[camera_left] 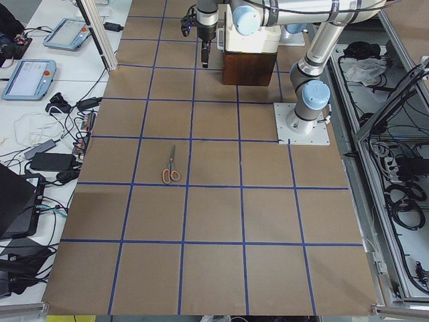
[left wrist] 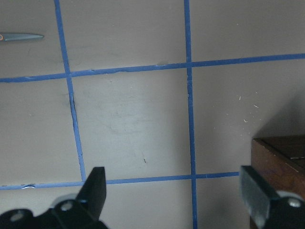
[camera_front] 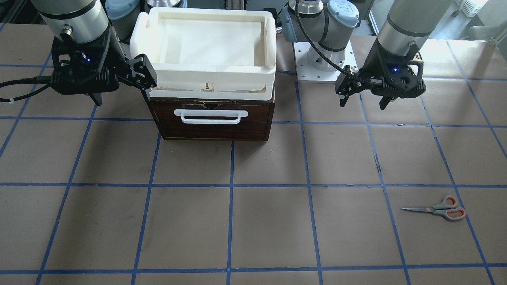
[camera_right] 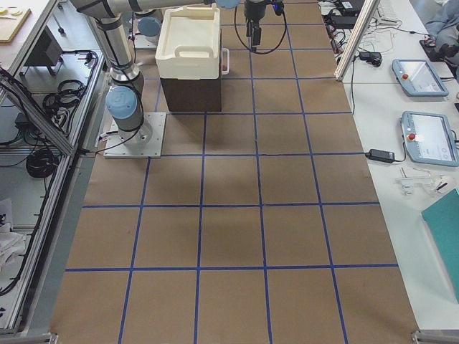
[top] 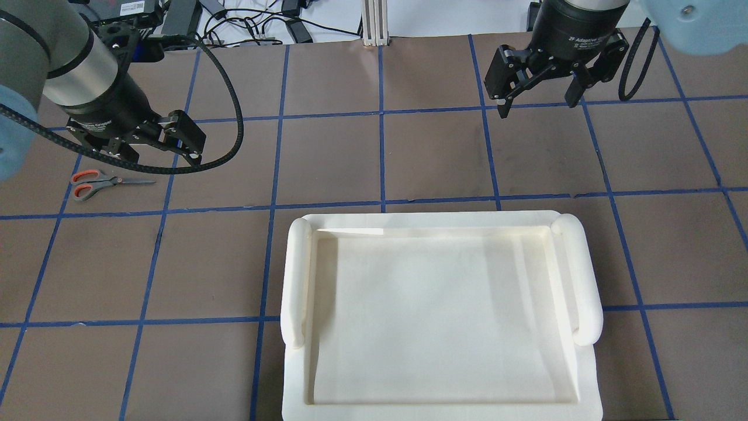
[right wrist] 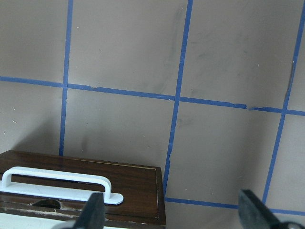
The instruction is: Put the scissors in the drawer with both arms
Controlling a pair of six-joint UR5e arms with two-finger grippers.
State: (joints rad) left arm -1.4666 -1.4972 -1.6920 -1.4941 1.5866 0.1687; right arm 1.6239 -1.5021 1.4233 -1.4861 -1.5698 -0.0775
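Note:
The scissors [camera_front: 437,209] lie flat on the brown table, far to my left, and also show in the overhead view [top: 96,182]; only their blade tip [left wrist: 21,36] shows in the left wrist view. The dark brown drawer [camera_front: 214,122] is closed, its white bar handle [camera_front: 211,116] facing away from me. My left gripper [camera_front: 362,103] is open and empty, above the table between the drawer and the scissors; it also shows in the overhead view [top: 158,156]. My right gripper [camera_front: 122,94] is open and empty, beside the drawer's other end, and shows again in the overhead view [top: 539,108].
A white foam tray [camera_front: 269,47] sits on top of the drawer cabinet and hides it in the overhead view [top: 295,280]. The table is brown with a blue tape grid. The left arm's base plate [camera_front: 317,69] stands next to the cabinet.

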